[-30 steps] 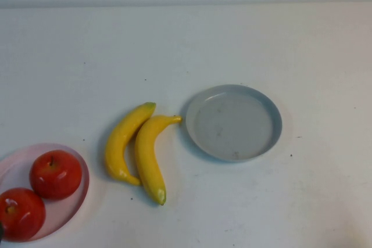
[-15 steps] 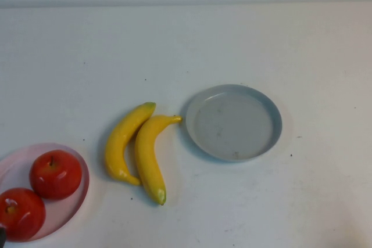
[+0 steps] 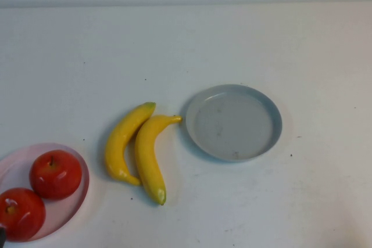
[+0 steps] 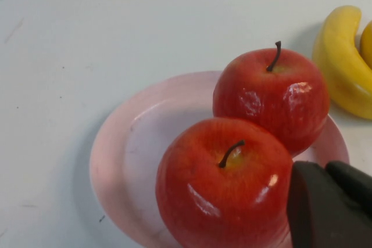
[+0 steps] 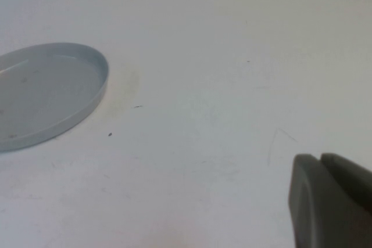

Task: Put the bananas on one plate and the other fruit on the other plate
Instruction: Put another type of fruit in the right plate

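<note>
Two yellow bananas (image 3: 139,149) lie side by side on the white table, left of the empty grey-blue plate (image 3: 233,122). At the front left corner, two red apples (image 3: 55,173) (image 3: 20,213) sit on the pale pink plate (image 3: 78,193). In the left wrist view my left gripper (image 4: 325,169) is shut and empty, close beside the nearer apple (image 4: 224,187); the other apple (image 4: 270,97) is behind it on the pink plate (image 4: 128,149). My right gripper (image 5: 319,158) is shut with nothing in it, over bare table to the right of the grey-blue plate (image 5: 46,94).
The white table (image 3: 186,45) runs back to a pale wall edge at the top of the high view. A banana (image 4: 343,62) lies just past the pink plate in the left wrist view. Small dark specks dot the tabletop.
</note>
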Robot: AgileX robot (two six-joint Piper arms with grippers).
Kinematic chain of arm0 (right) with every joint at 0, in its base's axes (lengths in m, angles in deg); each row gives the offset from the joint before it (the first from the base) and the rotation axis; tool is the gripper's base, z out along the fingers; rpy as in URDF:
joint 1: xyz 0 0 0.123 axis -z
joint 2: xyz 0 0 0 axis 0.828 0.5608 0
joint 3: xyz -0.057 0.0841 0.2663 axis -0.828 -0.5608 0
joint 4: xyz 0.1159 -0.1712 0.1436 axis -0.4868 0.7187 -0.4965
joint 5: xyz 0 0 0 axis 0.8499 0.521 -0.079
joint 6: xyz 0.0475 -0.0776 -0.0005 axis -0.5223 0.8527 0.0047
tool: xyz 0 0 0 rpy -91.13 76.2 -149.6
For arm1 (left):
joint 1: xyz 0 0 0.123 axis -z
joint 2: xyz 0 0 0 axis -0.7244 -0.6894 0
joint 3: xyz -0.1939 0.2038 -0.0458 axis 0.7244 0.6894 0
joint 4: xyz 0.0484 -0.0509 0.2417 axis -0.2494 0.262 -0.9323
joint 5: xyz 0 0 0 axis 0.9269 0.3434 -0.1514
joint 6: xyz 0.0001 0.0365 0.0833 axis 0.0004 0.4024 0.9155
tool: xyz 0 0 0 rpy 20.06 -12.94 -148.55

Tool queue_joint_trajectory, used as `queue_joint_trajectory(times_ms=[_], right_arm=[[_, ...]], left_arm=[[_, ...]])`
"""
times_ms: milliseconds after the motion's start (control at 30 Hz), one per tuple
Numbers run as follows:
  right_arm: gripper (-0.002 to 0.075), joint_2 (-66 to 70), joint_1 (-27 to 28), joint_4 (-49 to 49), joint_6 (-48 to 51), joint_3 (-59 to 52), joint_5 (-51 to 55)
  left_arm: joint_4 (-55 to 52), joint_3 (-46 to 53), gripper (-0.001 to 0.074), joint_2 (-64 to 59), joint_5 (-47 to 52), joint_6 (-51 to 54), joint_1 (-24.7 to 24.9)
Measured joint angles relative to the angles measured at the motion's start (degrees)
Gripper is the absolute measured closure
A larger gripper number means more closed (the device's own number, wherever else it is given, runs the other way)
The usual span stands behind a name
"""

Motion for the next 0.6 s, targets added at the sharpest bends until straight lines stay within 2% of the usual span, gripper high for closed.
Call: queue_joint_trajectory(times_ms=[133,433,500,600], right_arm=[[0.0743,0.00,0.00,-0.65,0.00,0.00,-2.32],[0.0743,0.00,0.00,-20.45,-0.38,0.00,-17.20],[0.0743,0.00,0.00,-23.26,-0.74,0.34,-16.63],[0.0743,0.39,0.00,-24.82,-1.08,4.99,-9.93]], left_arm=[[-0.07,0.00,0.0731,0.00,0.00,0.00,0.00],[-0.07,0.00,0.0731,0.00,0.00,0.00,0.00],[-0.07,0.00,0.0731,0.00,0.00,0.00,0.00],[-0.07,0.00,0.0731,0.00,0.00,0.00,0.00]])
